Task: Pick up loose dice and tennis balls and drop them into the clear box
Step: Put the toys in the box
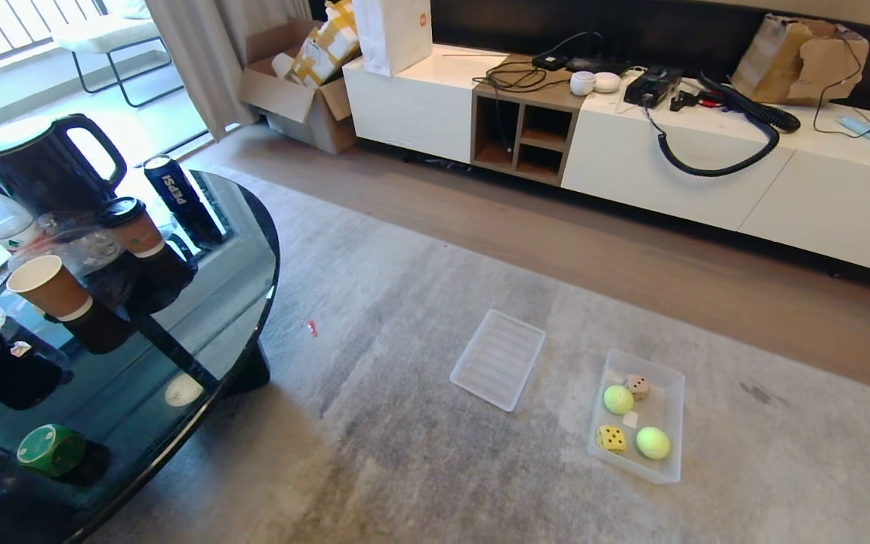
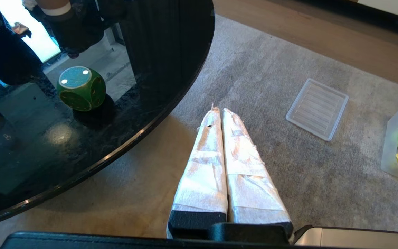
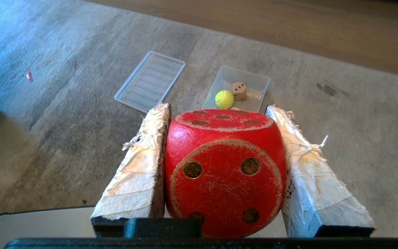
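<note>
Between the taped fingers of the right gripper point(image 3: 219, 114) sits the red die point(image 3: 225, 171), a scuffed cube with rounded corners and dull brown dots, clamped on both sides by the crinkled white wrapping. It hangs above the grey carpet point(image 1: 435, 423), with the clear box point(image 1: 673, 400) on the floor ahead of it.

That box is a frosted, deep-walled plastic bin resting on the carpet. Inside lie two fuzzy yellow-green tennis balls point(image 1: 618, 399) point(image 1: 652, 443), the tan die point(image 1: 637, 386) touching the farther ball, and the yellow die point(image 1: 611, 438) with black dots just beside the nearer ball. Just beside the box, apart from it, lies a flat shallow ridged tray point(image 1: 498, 359).

The green die point(image 2: 81, 88) stands on the glossy black round table point(image 2: 171, 86) near its edge, well apart from the box. The left gripper point(image 2: 218, 110) hangs over the carpet just off that edge, its two wrapped fingers pressed together with nothing between them.

Farther back on the table are paper cups point(image 1: 48, 285), a black kettle point(image 1: 35, 162) and a dark Pepsi can point(image 1: 178, 198). A small red scrap point(image 1: 312, 327) lies on the carpet near the table.
</note>
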Robot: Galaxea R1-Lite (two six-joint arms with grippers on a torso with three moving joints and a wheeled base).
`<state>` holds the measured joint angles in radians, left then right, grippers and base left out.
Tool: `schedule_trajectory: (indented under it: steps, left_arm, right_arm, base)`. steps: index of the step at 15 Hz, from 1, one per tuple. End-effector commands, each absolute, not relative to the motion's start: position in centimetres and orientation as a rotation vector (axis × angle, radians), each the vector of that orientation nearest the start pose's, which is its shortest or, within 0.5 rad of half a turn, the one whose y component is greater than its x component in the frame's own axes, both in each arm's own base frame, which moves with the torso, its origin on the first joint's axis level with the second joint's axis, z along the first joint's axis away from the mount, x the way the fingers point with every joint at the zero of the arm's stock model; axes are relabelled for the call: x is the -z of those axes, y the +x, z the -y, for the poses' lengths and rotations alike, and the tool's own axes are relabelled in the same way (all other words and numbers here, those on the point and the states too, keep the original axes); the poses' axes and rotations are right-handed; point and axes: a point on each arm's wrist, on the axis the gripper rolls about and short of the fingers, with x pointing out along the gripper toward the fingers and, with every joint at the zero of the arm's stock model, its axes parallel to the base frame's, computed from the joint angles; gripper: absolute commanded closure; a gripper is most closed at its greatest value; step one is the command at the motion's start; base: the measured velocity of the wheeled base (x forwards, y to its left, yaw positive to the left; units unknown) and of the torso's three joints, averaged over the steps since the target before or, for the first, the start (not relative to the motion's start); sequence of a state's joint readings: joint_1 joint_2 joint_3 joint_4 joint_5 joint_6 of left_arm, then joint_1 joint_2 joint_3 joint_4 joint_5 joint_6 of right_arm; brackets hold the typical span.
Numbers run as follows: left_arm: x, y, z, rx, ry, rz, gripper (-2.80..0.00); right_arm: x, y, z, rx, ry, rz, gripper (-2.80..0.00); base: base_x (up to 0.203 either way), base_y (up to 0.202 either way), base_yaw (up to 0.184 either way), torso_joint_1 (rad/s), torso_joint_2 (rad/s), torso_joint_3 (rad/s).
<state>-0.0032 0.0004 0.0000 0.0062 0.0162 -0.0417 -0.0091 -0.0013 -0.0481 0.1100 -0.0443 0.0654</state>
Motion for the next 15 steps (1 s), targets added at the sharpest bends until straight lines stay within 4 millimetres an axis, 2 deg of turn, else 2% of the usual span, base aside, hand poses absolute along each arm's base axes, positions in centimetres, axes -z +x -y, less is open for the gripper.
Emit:
schedule_trajectory:
  steps: [1, 15]
  left_arm:
    - [-7.49, -2.27, -0.04, -0.014, -0.043, -0.007, 0.00]
    - [-7.50, -2.27, -0.04, -0.012, -0.038, -0.006, 0.00]
  right_arm:
    - [-7.75, -2.70, 0.08, 0.056, 0.065, -0.059, 0.00]
    - [-7.73, -2.68, 0.08, 0.056, 0.065, -0.061, 0.00]
  base:
    - [0.000, 0.000, 0.000, 0.001, 0.00, -0.196]
    - [0.000, 0.000, 0.000, 0.003, 0.00, -0.197]
